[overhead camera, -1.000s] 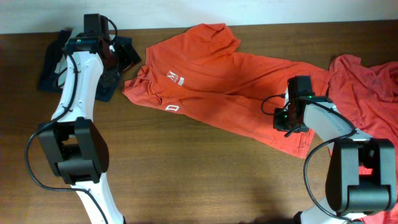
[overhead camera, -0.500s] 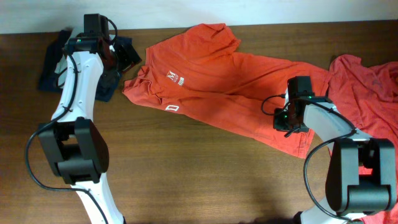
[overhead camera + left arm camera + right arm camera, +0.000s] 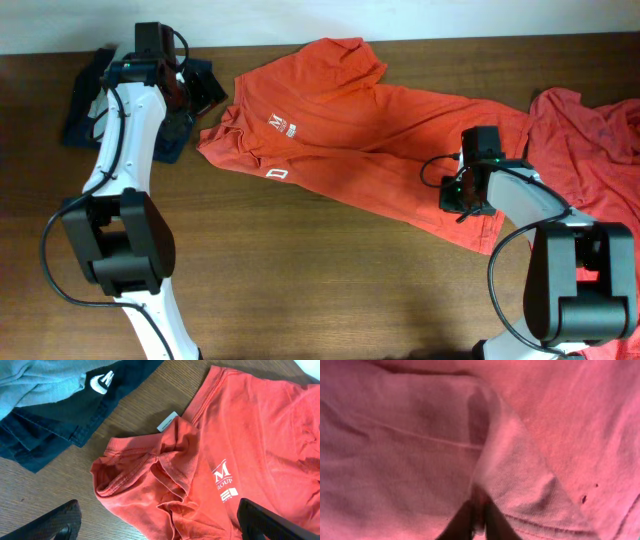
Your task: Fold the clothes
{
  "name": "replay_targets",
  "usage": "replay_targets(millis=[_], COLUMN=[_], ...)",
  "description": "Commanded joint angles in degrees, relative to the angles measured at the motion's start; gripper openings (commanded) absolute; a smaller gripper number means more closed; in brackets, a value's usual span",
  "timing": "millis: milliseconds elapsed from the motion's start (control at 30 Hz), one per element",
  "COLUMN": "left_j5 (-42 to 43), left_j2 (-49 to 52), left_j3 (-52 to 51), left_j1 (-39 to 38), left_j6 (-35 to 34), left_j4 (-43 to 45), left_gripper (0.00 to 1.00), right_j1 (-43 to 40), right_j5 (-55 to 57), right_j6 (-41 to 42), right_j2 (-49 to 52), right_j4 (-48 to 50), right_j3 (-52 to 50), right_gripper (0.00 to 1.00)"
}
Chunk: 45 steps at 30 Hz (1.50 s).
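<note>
An orange-red T-shirt (image 3: 350,130) lies spread across the table, chest logo (image 3: 284,126) up. One sleeve is bunched at its left end (image 3: 150,480). My left gripper (image 3: 195,108) hovers over that sleeve, and in the left wrist view it (image 3: 160,527) stands wide open, one finger on each side of the bunched cloth, holding nothing. My right gripper (image 3: 462,200) is down on the shirt's lower right part. In the right wrist view it (image 3: 479,520) is shut on a raised fold of the red fabric (image 3: 510,475).
A second orange-red T-shirt (image 3: 590,140) lies crumpled at the right edge. A dark navy garment (image 3: 85,100) with grey cloth (image 3: 40,380) on it sits at the back left, close to the left arm. Bare wood (image 3: 320,290) fills the front.
The right wrist has shifted very slightly over the shirt. The left arm and both shirts lie as before.
</note>
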Motion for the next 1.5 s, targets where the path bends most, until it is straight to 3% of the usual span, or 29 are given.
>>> replay_targets(millis=[0, 433, 833, 1100, 1133, 1233, 1467], left_j5=[0.5, 0.5, 0.5, 0.5, 0.5, 0.5, 0.5], left_j2=[0.3, 0.3, 0.3, 0.3, 0.3, 0.3, 0.3], left_j3=[-0.4, -0.4, -0.4, -0.4, -0.4, -0.4, -0.4], left_j1=[-0.2, -0.2, -0.2, -0.2, -0.2, -0.2, -0.2], left_j6=[-0.3, -0.3, -0.3, -0.3, -0.3, -0.3, -0.3], left_j4=[0.1, 0.0, 0.0, 0.0, 0.0, 0.0, 0.0], left_gripper=[0.99, 0.99, 0.99, 0.99, 0.99, 0.99, 0.99], right_j1=[-0.1, -0.1, -0.1, -0.2, -0.2, -0.2, -0.2], right_j5=[0.6, 10.3, 11.6, 18.3, 18.6, 18.6, 22.2], right_j6=[0.9, 0.1, -2.9, -2.9, -2.9, -3.3, -3.3], right_j2=[0.2, 0.2, 0.2, 0.2, 0.2, 0.2, 0.2], right_j4=[0.5, 0.3, 6.0, 7.7, 7.9, 8.8, 13.7], right_j3=[-0.7, 2.0, 2.0, 2.0, 2.0, 2.0, 2.0], right_gripper=[0.04, 0.04, 0.04, 0.05, 0.05, 0.2, 0.22])
